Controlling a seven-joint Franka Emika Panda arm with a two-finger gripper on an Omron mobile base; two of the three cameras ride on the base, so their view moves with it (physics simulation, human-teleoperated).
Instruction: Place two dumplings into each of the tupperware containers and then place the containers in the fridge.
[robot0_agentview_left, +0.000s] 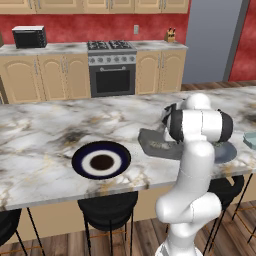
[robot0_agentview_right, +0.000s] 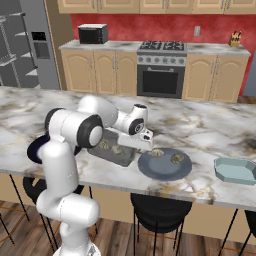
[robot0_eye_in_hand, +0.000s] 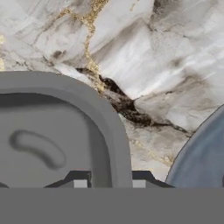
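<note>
The claw (robot0_eye_in_hand: 109, 183) is clamped narrow on the dark grey container's rim (robot0_eye_in_hand: 114, 144) on the tabletop (robot0_eye_in_hand: 144, 52); next comes shifting it a short way left along the counter.

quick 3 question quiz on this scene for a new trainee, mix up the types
1. How many dumplings lie on the grey plate?
2. True or false: the pale blue container holds dumplings.
3. The gripper has its tips on either side of the rim of: A) the dark grey container B) the blue-and-white plate C) the stove.

Key: 1 two; 2 false; 3 A.
</note>
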